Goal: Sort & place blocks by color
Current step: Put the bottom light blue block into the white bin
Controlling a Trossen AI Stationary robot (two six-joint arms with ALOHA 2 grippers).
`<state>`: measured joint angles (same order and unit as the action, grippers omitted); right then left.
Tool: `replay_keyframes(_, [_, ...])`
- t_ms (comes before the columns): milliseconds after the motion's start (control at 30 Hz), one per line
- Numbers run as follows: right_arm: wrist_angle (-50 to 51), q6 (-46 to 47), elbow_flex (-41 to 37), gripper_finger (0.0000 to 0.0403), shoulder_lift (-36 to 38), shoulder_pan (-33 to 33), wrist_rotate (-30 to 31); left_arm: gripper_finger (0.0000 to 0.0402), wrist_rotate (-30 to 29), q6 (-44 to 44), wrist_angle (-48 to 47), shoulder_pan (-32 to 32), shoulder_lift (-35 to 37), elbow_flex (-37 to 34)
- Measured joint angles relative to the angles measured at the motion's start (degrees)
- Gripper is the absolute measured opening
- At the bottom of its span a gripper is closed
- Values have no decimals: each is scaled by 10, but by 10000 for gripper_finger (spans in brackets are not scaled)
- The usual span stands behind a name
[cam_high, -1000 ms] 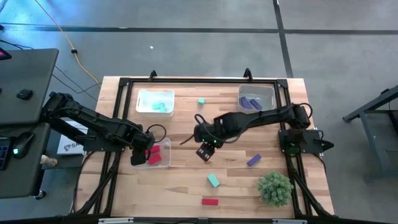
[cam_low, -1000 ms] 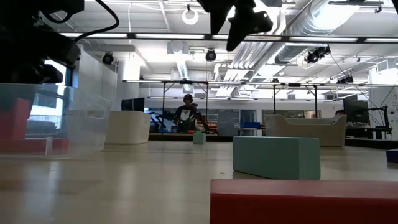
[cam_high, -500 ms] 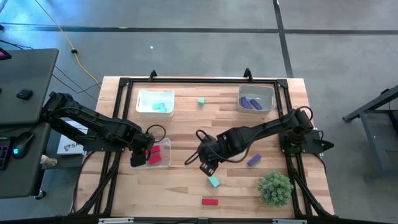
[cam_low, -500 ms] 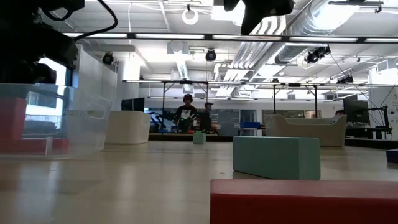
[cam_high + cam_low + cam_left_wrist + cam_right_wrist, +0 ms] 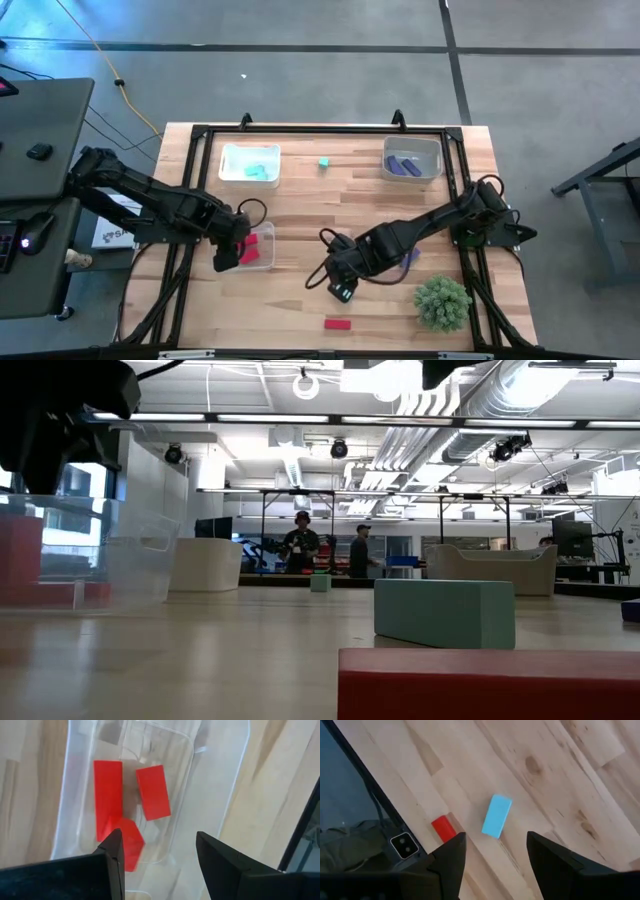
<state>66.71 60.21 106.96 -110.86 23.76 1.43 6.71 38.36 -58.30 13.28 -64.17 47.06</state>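
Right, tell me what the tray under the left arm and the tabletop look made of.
Tray: likely clear glossy plastic; the red blocks and wood show through its walls. Tabletop: pale wood, judging by grain lines and knots, finish looks matte.

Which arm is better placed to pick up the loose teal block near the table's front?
Right. Its gripper hangs with jaws open directly over that teal block; the left gripper is at the red tray.

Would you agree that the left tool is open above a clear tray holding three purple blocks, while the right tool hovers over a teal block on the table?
Not quite: the three small rectangular blocks in the clear plastic tray are red, not purple, as the left wrist view shows. The rest holds: the left tool is open above that tray, and the right tool hovers over the small teal block on the wooden table.
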Motion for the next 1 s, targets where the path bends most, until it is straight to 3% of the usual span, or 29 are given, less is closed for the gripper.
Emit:
replay_keyframes(533, [-12,60,0,197,-11,30,44,152,-21,99,74,98,0,0])
replay_keyframes(1000, [-13,118,0,197,-84,33,20,152,-35,137,74,141,0,0])
